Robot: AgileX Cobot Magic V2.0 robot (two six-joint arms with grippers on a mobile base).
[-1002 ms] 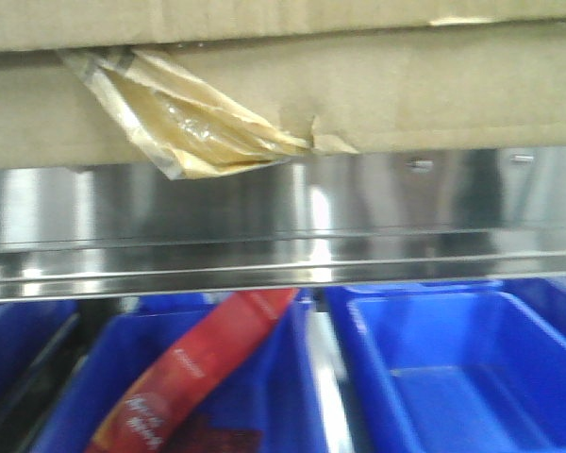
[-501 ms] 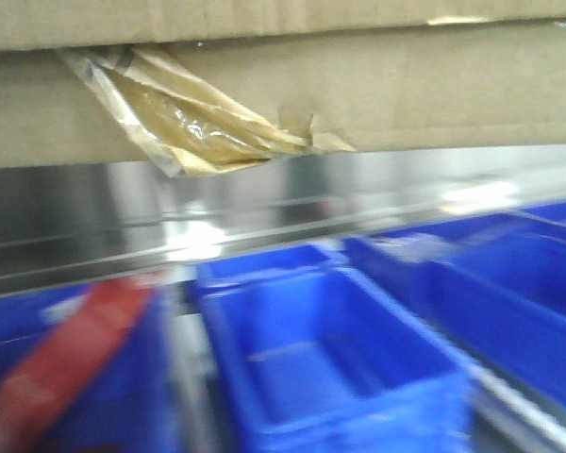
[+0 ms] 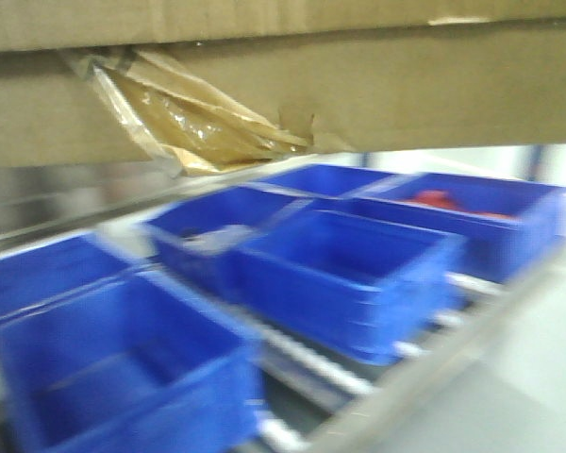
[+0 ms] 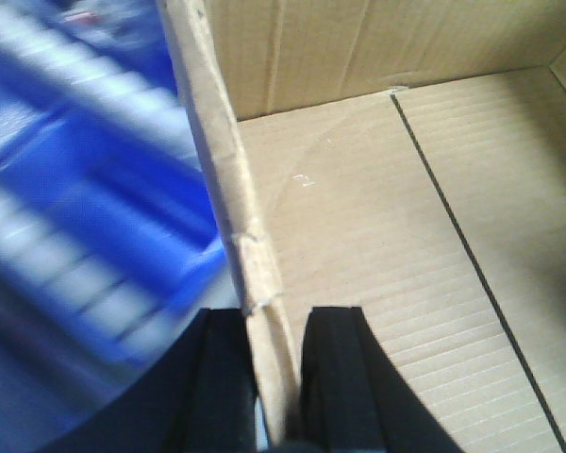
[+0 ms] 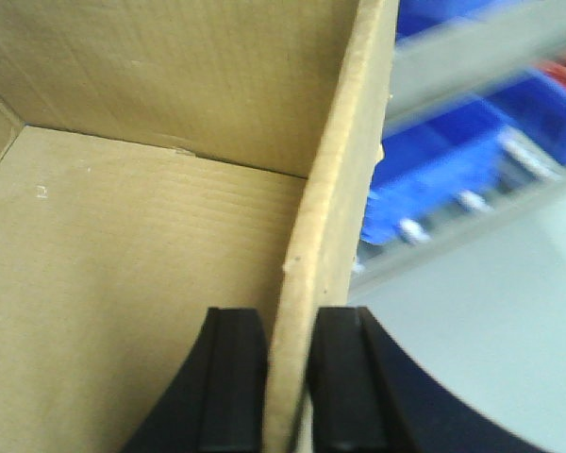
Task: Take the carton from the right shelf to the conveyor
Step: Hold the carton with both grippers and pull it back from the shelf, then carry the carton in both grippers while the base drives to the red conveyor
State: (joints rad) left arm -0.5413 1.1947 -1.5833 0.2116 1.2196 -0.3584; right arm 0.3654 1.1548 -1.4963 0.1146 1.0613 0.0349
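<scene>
**Carton clamped on both side walls as the view swings off the shelf**

Against a second ago, the front view has turned. Then the shelf's [image 3: 38, 203] steel rail ran straight across under the carton [image 3: 406, 85], with blue bins square below it and a red packet lying in one. Now only a blurred stretch of rail shows at the left. The blue bins [image 3: 349, 274] run off diagonally to the right, and pale floor [image 3: 528, 377] shows at the lower right. A red object [image 3: 439, 199] lies in the far bin, too blurred to identify. The carton sits where it did in the frame, along the top edge, and its crumpled yellowish tape scrap [image 3: 198, 123] hangs at the same spot.

The left fingers [image 4: 335, 377] are clenched on the carton's left wall, one pad outside and one inside the open box. The right fingers [image 5: 234, 377] pinch the right wall the same way.

The cardboard is plain brown, and any lettering elsewhere is too blurred to read.
</scene>
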